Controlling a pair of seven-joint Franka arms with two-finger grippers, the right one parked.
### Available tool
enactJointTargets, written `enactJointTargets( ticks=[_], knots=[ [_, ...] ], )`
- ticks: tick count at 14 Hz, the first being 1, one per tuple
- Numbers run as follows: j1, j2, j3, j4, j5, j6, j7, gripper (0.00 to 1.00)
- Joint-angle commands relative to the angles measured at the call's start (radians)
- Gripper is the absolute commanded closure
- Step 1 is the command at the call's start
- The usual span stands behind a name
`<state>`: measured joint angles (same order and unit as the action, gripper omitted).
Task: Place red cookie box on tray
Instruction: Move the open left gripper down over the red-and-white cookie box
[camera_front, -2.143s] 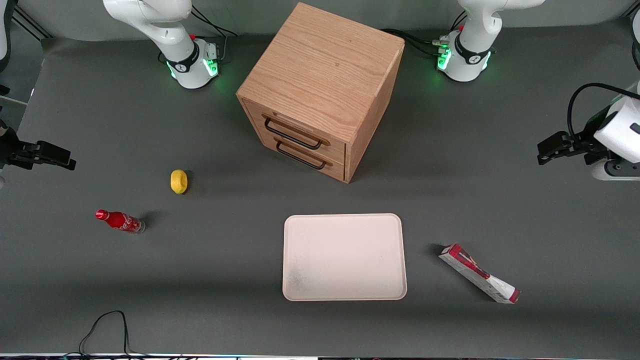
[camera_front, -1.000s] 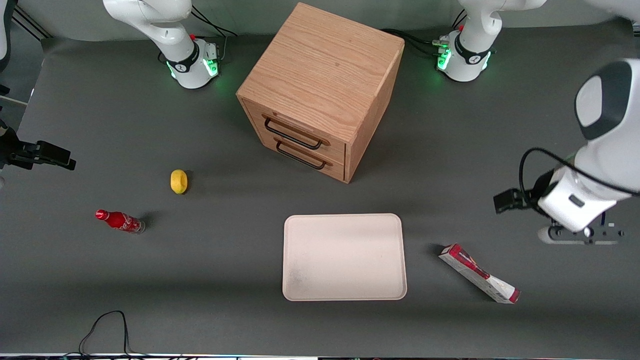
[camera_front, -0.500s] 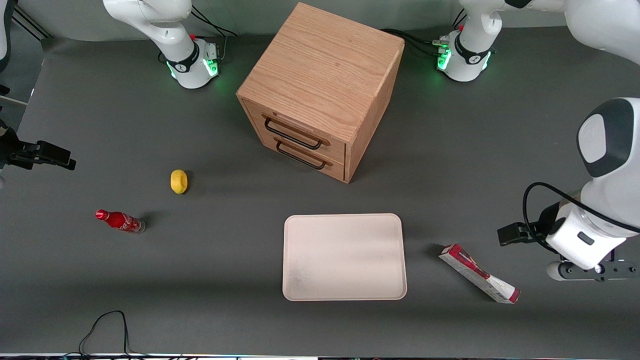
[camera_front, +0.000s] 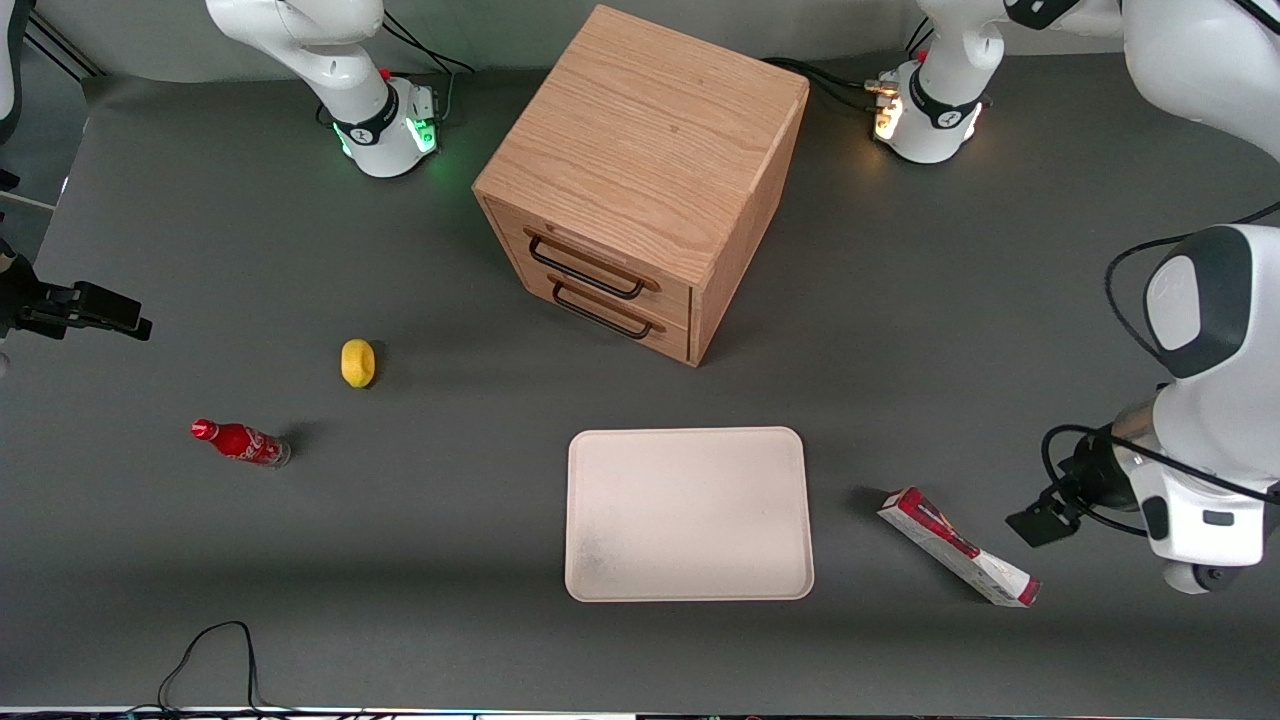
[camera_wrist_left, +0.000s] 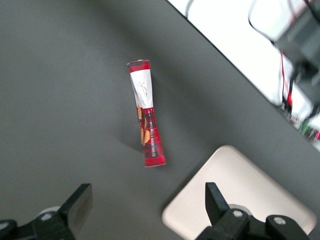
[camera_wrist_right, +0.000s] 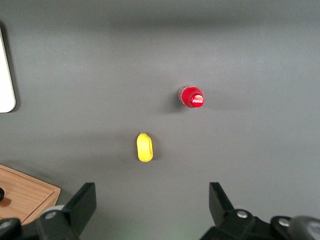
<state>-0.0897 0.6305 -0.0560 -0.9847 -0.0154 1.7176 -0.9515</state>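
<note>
Grey matting covers our table (camera_front: 300, 560), where the red cookie box (camera_front: 958, 548) lies flat beside the tray (camera_front: 688, 590), apart from it, toward the working arm's end. Our gripper (camera_wrist_left: 147, 206) hovers above the box, jaws spread wide, holding nothing.

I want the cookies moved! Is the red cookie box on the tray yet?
Not yet. The red cookie box lies flat on the table beside the tray, not touching it. The hand hovers open nearby, holding nothing.
</note>
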Motion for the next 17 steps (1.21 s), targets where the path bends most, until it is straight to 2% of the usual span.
enactJointTargets(
  ticks=[1,3,7,12,17],
  knots=[
    [-0.002,0.05,0.004,0.035,-0.015,0.008,-0.159,0.0],
    [0.014,0.073,0.004,0.002,-0.015,0.011,-0.178,0.0],
    [0.031,0.135,0.004,-0.083,-0.015,0.161,-0.176,0.0],
    [0.031,0.26,0.004,-0.084,-0.014,0.224,-0.188,0.0],
    [0.024,0.311,0.005,-0.084,-0.011,0.227,-0.21,0.0]
  ],
)
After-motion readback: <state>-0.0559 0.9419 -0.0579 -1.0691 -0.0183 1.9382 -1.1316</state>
